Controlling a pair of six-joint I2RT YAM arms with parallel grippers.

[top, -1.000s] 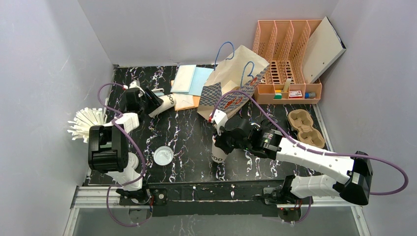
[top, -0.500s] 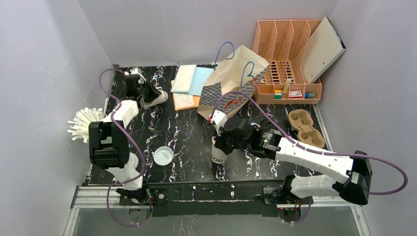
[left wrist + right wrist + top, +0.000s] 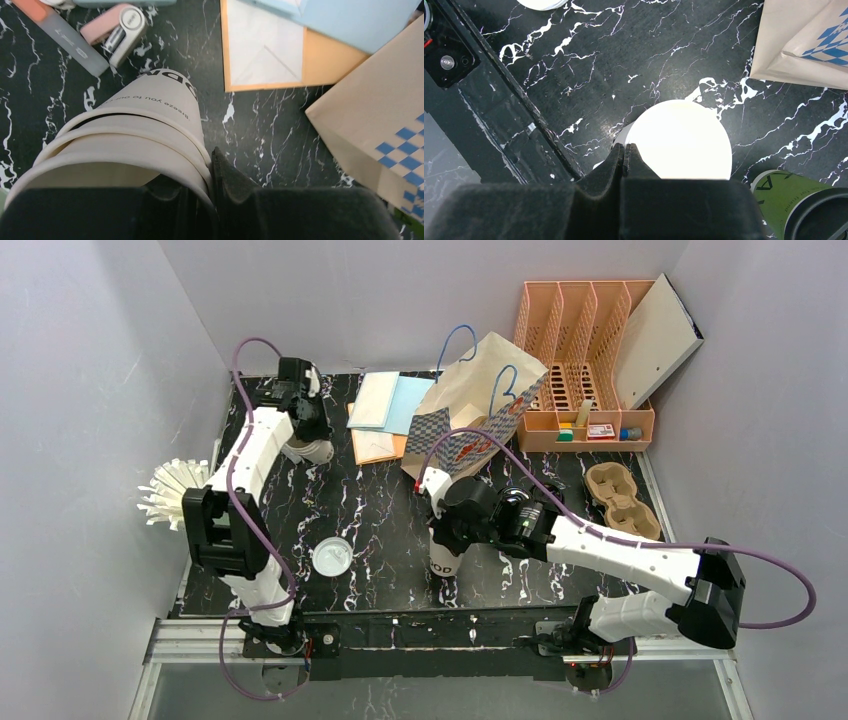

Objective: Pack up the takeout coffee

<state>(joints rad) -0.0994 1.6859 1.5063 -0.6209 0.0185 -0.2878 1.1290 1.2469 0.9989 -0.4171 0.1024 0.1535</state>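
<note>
Green cup (image 3: 791, 202) just beside the right pincer (image 3: 624, 150), under its wrist; right arm nearer.
It looks upright, long axis vertical, next to the white cup (image 3: 679, 140) at whose rim the right pincer's 2 fingers (image 3: 609, 165) are pressed together. Left pincer (image 3: 207, 170) clamps the wall of the stacked cream cups (image 3: 150, 120) at the counter's (image 3: 380, 510) far-left corner, well apart. Against 1 second ago, the left arm has swung back and that stack, then tilted, is still tilted; the right arm barely shifted.

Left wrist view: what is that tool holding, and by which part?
The left tool grips the stacked cream paper cups at their rim, one finger outside the wall.
</note>
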